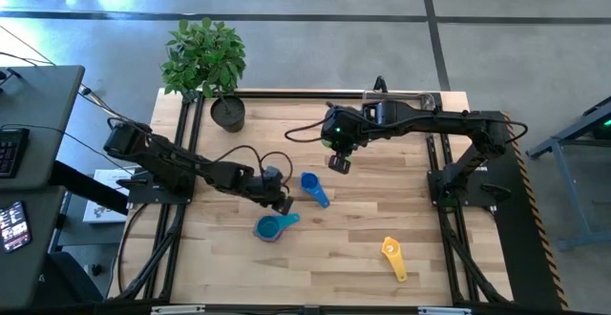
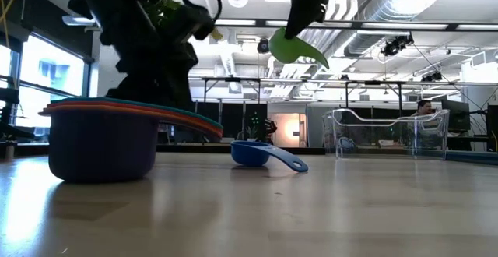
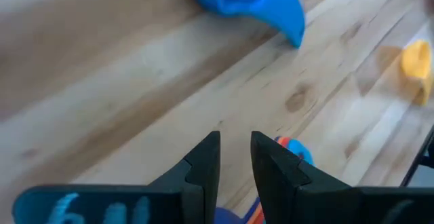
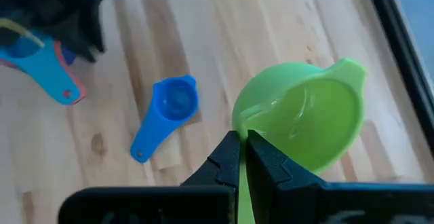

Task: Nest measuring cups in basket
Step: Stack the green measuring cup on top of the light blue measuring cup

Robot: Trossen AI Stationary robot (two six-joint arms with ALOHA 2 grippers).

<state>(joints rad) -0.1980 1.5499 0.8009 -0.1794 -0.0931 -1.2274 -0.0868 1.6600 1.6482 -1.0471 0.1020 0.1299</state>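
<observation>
Wooden tabletop (image 1: 363,258): yellow cup (image 1: 392,256) nearest. Nested stack (image 1: 273,226), teal uppermost, beneath left gripper (image 3: 234,157), jaws slightly parted, empty. Blue cup (image 1: 312,188) beside. Right gripper (image 4: 243,155) aloft, jaws pinching green cup (image 4: 306,120). Basket (image 2: 389,133) at far edge.

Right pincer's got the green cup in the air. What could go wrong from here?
The right pincer pinches the green cup only by its handle, so it might tilt or slip. The left pincer hangs low beside the nested stack and blue cup; bringing the green cup there risks a collision or knocking the stack.
</observation>
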